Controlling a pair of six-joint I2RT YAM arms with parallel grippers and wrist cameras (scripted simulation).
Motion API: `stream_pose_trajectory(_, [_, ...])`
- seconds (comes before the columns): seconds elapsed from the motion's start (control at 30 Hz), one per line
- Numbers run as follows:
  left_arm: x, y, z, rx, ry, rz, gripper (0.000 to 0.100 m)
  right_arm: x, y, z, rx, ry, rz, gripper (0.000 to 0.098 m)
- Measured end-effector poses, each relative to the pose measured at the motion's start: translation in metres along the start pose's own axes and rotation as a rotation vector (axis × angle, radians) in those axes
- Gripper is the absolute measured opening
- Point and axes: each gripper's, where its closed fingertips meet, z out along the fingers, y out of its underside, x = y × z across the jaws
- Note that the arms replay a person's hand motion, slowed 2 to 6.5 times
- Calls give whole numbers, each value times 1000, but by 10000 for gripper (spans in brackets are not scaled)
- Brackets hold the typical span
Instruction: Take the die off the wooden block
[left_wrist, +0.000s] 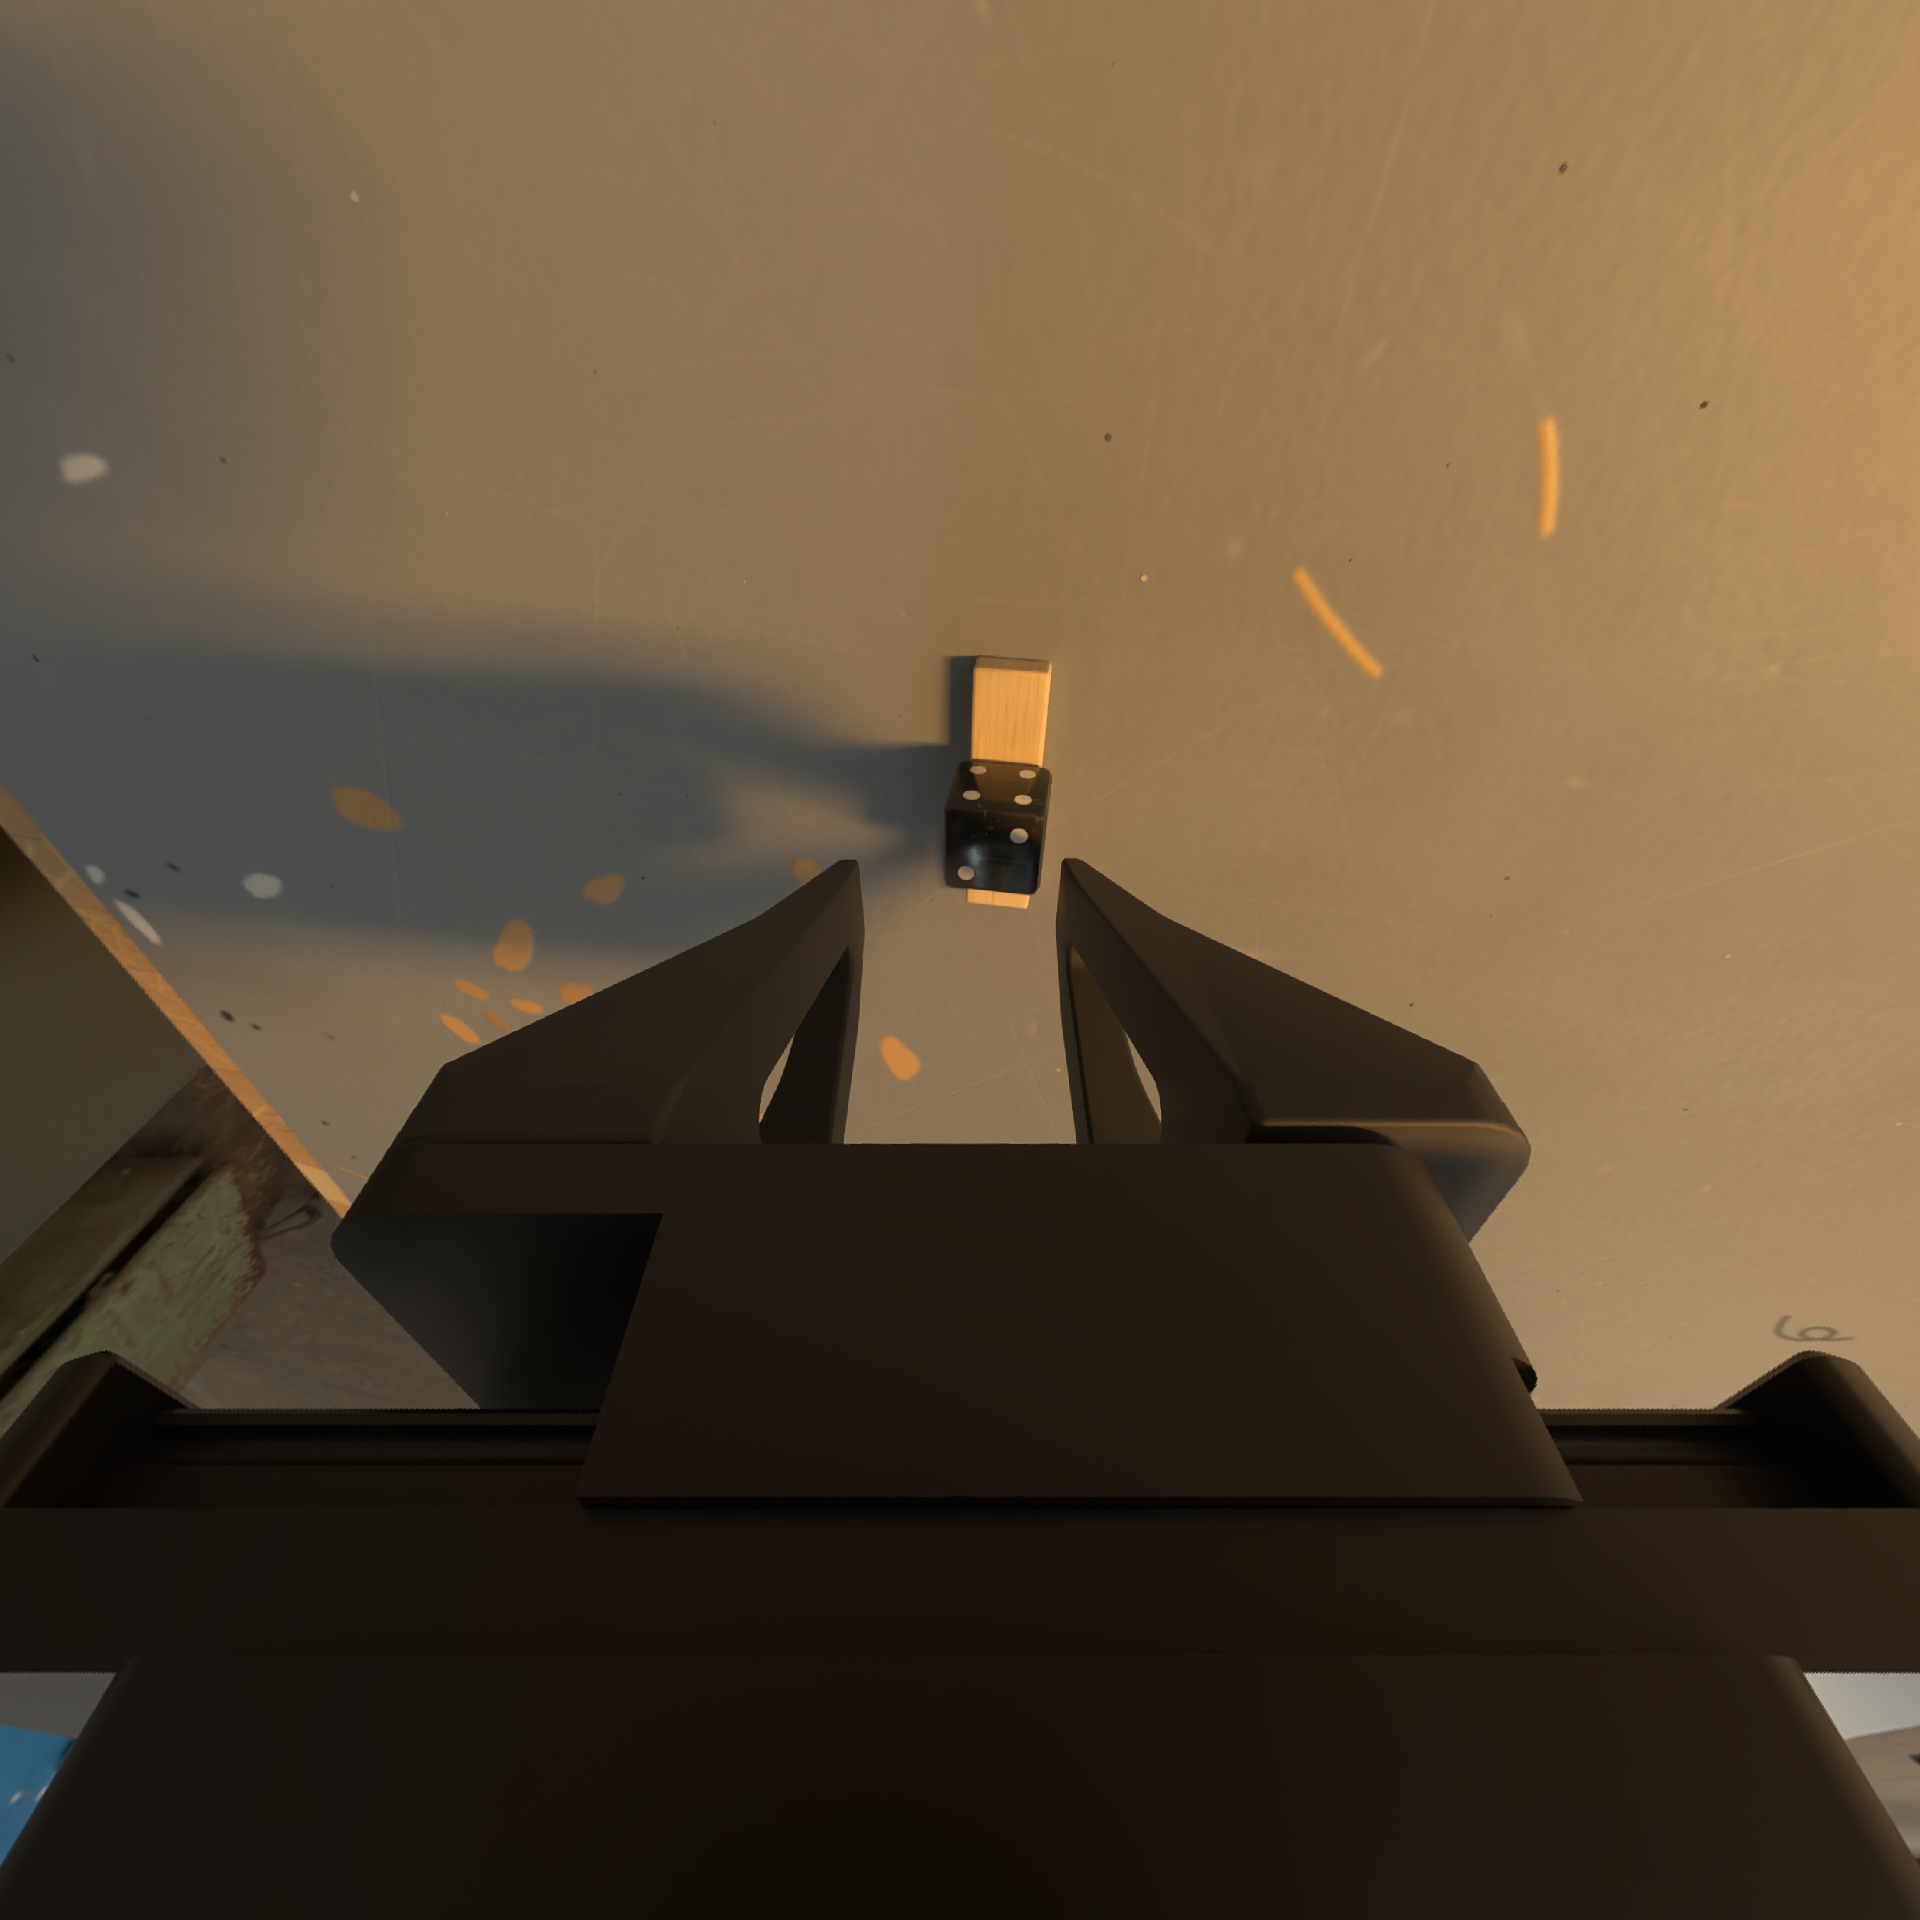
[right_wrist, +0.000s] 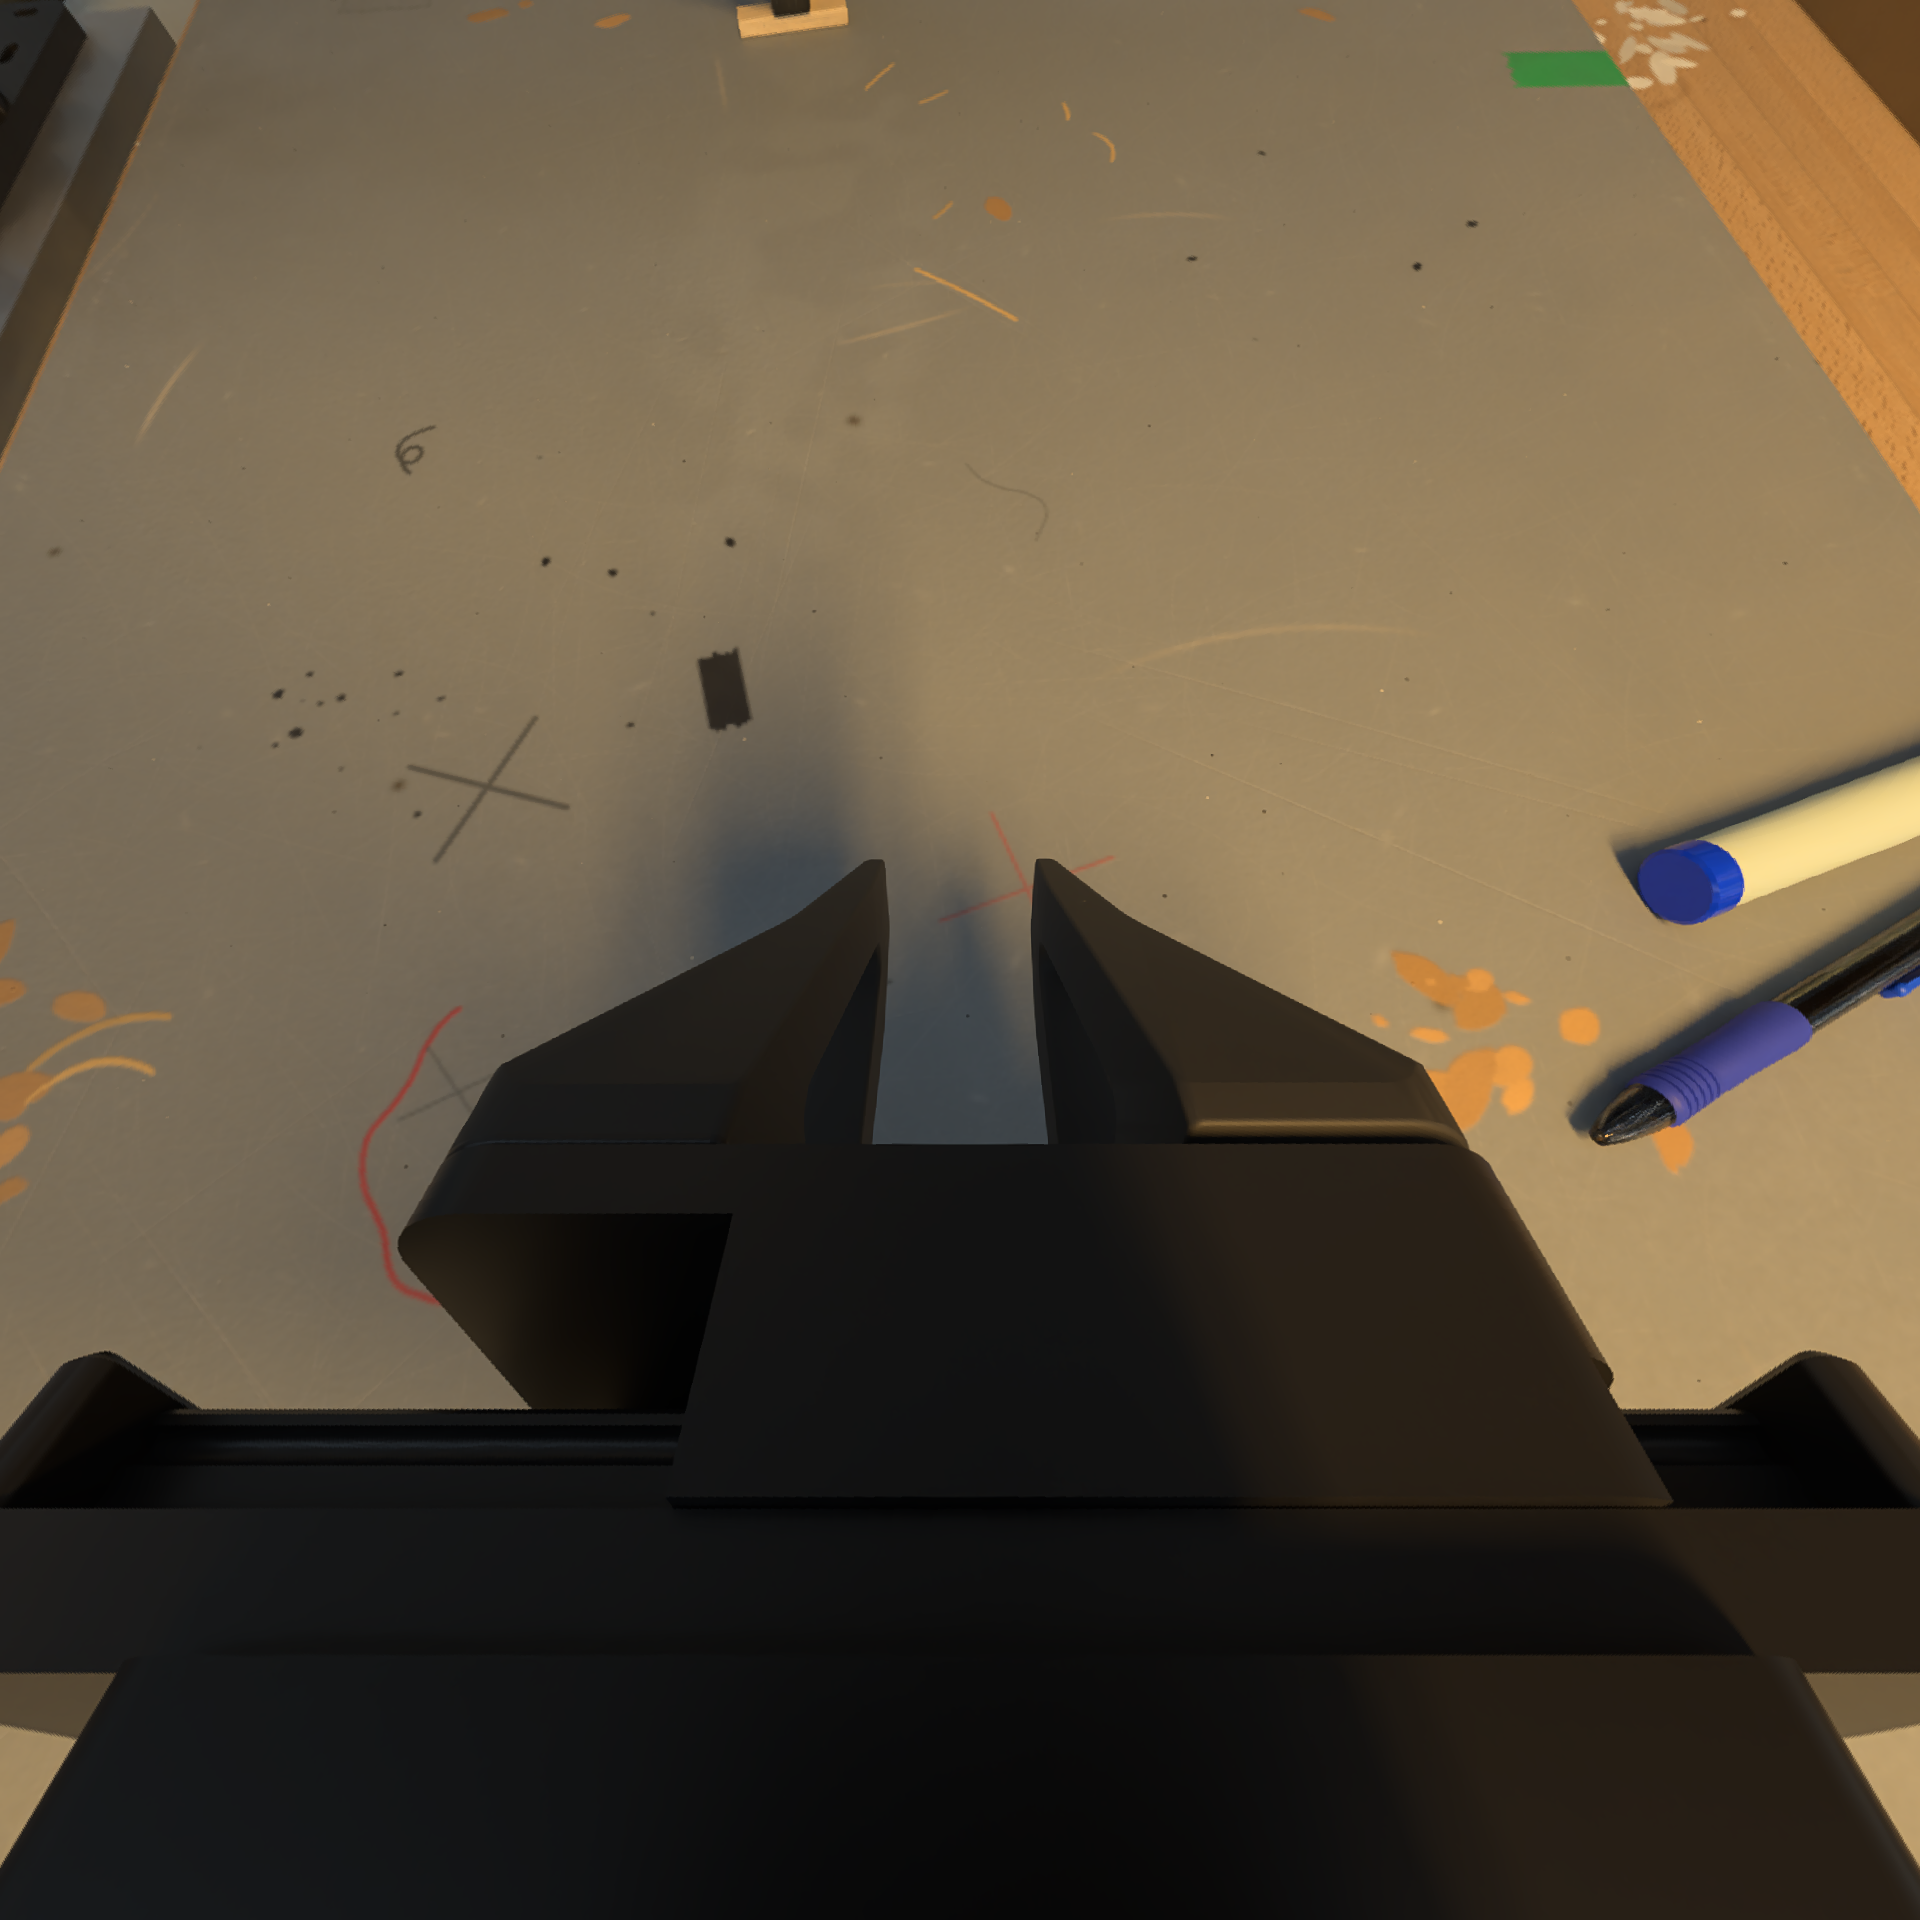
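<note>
Left wrist view: the left pincer (left_wrist: 958, 868) is spread apart and empty at frame centre, just below a black die (left_wrist: 994, 823) sitting on a wooden block (left_wrist: 1010, 709) on the desk (left_wrist: 1351, 312). The right pincer (right_wrist: 958, 868) hangs parted and empty above the desk, with a marker (right_wrist: 1787, 836) and pen (right_wrist: 1745, 1049) at right.
</note>
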Motion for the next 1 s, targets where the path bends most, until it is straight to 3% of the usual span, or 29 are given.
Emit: stream_pose_trajectory(1.0, [4,-7,10,13,52,11,270,-4,1,2,-14,-17,-4,225])
